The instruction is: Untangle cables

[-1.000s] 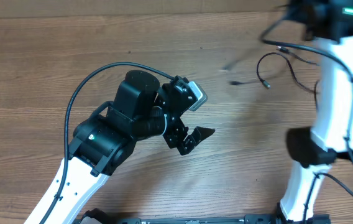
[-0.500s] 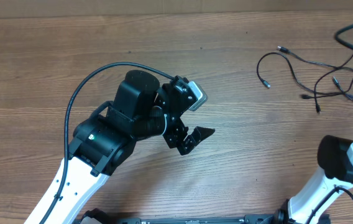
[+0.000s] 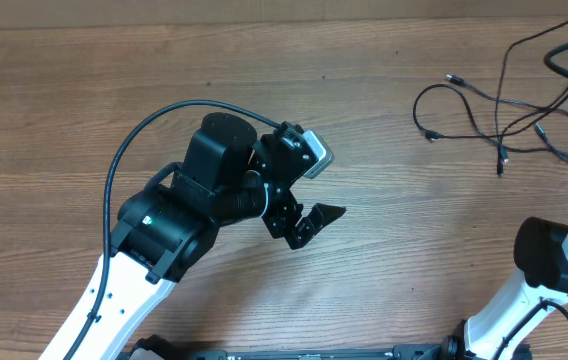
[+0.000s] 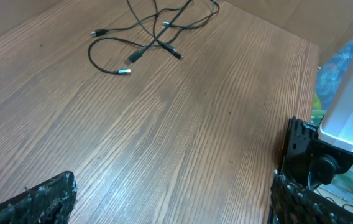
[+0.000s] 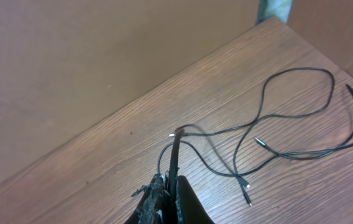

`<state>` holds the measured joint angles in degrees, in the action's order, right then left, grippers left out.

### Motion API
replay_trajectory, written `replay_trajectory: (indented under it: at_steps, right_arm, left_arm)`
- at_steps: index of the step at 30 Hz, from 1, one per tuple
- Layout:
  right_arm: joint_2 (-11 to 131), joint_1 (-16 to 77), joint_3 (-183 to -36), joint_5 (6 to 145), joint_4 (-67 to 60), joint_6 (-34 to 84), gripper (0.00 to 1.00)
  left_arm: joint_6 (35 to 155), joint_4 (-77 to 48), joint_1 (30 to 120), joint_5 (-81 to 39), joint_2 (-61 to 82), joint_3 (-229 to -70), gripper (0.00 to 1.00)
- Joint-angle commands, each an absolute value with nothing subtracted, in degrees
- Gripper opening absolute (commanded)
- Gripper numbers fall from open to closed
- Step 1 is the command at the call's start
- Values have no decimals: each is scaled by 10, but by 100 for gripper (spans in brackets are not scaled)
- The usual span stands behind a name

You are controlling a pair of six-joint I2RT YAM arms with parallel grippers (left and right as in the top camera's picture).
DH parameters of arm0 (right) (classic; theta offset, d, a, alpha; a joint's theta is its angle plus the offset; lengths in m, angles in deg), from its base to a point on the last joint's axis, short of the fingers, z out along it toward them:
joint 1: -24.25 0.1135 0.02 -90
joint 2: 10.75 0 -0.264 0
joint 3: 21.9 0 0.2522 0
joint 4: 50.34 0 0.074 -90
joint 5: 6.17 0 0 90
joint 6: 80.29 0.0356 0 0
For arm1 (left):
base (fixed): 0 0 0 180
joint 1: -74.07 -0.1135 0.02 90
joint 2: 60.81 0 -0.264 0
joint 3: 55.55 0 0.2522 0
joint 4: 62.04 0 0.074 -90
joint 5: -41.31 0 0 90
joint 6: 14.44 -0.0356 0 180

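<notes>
Right wrist view, right fingers [image 5: 159,200] pinching cables [image 5: 174,155], left fingers [image 4: 40,196] spread wide.

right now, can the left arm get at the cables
probably yes: only bare tabletop lies between the open left tool and the cables, though they sit far off to its right, so it may be a stretch

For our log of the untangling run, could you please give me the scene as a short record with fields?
table: bare wood
cables: loose, crossing one another, at the far right of the table
left hand: open, empty, mid-table, apart from the cables
right hand: shut on one cable, held above the table
untangled: not yet, strands overlap
</notes>
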<state>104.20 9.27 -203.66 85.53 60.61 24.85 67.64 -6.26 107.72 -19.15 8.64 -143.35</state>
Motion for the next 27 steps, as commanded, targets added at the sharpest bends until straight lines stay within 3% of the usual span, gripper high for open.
replay_trajectory:
  at_steps: [1, 13, 27]
  right_arm:
    - [1035, 89, -2043, 842, 605, 243, 4]
    - [1035, 37, -1909, 945, 602, 243, 4]
    - [1035, -113, -1712, 946, 501, 270, 4]
  left_arm:
    - [670, -65, 1075, -193, 88, -1444, 99]
    - [670, -65, 1075, -193, 88, -1444, 99]
    - [670, -65, 1075, -193, 88, -1444, 99]
